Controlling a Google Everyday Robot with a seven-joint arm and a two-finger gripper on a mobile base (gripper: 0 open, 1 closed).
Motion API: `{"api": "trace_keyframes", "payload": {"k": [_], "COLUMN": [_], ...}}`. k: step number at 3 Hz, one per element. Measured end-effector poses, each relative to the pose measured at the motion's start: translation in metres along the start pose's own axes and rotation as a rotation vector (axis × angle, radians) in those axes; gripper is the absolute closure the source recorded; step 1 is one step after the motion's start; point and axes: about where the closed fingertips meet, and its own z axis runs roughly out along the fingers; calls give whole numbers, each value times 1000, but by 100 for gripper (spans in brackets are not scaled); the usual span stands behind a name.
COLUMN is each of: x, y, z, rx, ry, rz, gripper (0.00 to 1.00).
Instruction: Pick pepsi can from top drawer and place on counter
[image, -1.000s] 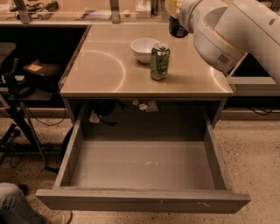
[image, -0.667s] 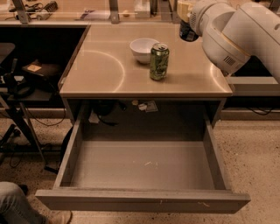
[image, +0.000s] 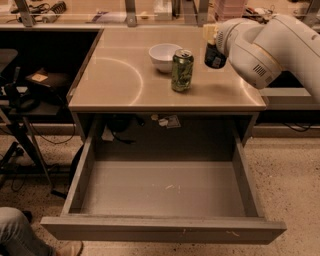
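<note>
The pepsi can, small and dark blue, hangs at the end of my white arm over the right part of the counter. My gripper is shut on the pepsi can, mostly hidden behind the arm's wrist. The can does not touch the counter top. The top drawer is pulled fully open below the counter, and a few small things and a black cable lie at its back. A green can stands upright on the counter, to the left of the pepsi can.
A white bowl sits on the counter behind the green can. A dark desk with cables and a chair stands at the left. A person's knee and shoe show at the bottom left.
My arm has moved the pepsi can to the right and lower over the counter. The green can, bowl and drawer have not moved.
</note>
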Motion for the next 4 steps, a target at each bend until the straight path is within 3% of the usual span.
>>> {"api": "trace_keyframes", "payload": {"k": [1,2,3,4], "x": [24,27,24,43], "y": [23,24,15,-24], "z": [-7,-7,-3,16], "rx": [-26,-29,-15,46], "ry": [84,91,69,65], "rz": [48,56,46,62], "gripper": [100,100,100,100]}}
